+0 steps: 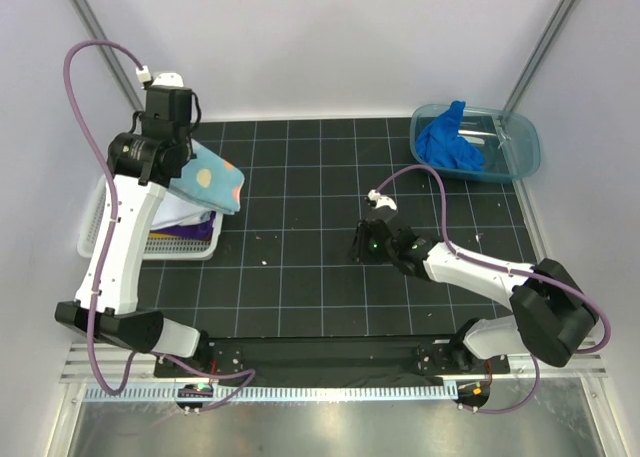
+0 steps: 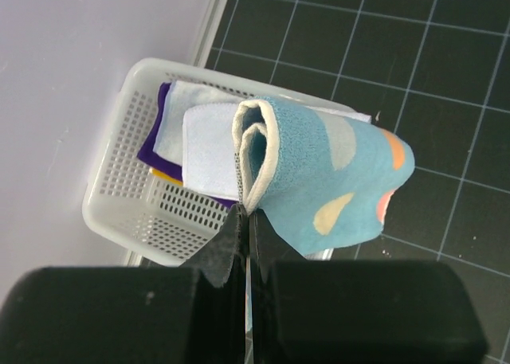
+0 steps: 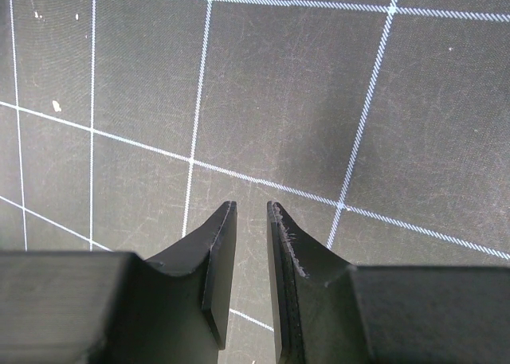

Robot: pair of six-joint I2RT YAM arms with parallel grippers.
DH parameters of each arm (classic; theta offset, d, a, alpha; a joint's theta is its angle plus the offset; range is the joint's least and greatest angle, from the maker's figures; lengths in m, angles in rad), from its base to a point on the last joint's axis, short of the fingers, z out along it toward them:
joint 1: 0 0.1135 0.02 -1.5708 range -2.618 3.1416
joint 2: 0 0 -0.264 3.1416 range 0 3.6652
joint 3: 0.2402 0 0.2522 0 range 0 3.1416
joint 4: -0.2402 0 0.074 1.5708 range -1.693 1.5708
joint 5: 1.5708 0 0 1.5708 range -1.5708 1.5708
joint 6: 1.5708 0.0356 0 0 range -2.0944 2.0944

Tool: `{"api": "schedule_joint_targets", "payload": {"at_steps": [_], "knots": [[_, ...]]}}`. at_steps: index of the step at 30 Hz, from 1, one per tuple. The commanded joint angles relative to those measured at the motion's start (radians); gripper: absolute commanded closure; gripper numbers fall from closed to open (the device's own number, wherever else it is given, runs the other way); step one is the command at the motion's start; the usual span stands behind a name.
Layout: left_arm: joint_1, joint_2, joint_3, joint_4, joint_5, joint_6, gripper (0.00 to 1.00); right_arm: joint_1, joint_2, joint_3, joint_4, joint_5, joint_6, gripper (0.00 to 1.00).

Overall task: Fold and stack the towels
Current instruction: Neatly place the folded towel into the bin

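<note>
Towels (image 1: 205,175) sit in three places. The spotted towel (image 2: 319,173), light blue with orange and yellow blotches, hangs folded over itself from the left tool (image 2: 245,213). That tool's jaws are pressed tight on the cream-edged fold, where several layers meet. The towel hangs above the white mesh basket (image 2: 119,181) at the left side of the worktop (image 1: 300,177), with its free end reaching past the basket's rim. Whether it touches the pile below cannot be told. In the basket a white towel (image 2: 203,153) lies on top, with a purple towel (image 2: 151,145) and a sliver of a yellow towel (image 2: 163,175) under it. A bright blue towel (image 1: 448,142) lies crumpled in the teal tub (image 1: 525,142) at the far right corner, one end draped up over the rim.

The right tool (image 3: 251,213) sits low over bare worktop near the middle. Its jaws are a narrow gap apart with nothing between them.

These cloths look light, limp and slightly fuzzy, so they should not slip from the pads, but they will sag and fall open. A pinch through all layers at the folded edge, as the left tool has it, seems best for holding the fold together. The blue one is probably easiest to take at its raised end.
</note>
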Motion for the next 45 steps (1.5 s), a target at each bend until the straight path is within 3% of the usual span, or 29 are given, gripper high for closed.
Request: {"api": "schedule_joint_targets", "payload": {"at_steps": [1,9,14,29,45], "knots": [[0.063,-0.043,-0.080,0.076,0.068,0.017,1.00,0.008,-0.004,0.031,0.019,0.014,-0.005,0.71],[0.198,-0.064,-0.307,0.242,0.135,-0.002,1.00,0.010,0.020,0.021,0.033,0.012,-0.008,0.71],[0.244,-0.060,-0.396,0.351,0.085,-0.028,1.00,0.010,0.037,0.018,0.044,0.006,-0.013,0.71],[0.368,0.026,-0.467,0.507,0.016,-0.108,1.00,0.010,0.053,0.022,0.029,0.006,-0.051,0.71],[0.477,0.147,-0.473,0.566,0.046,-0.183,1.00,0.008,0.072,0.051,-0.002,-0.002,-0.094,0.71]]}}
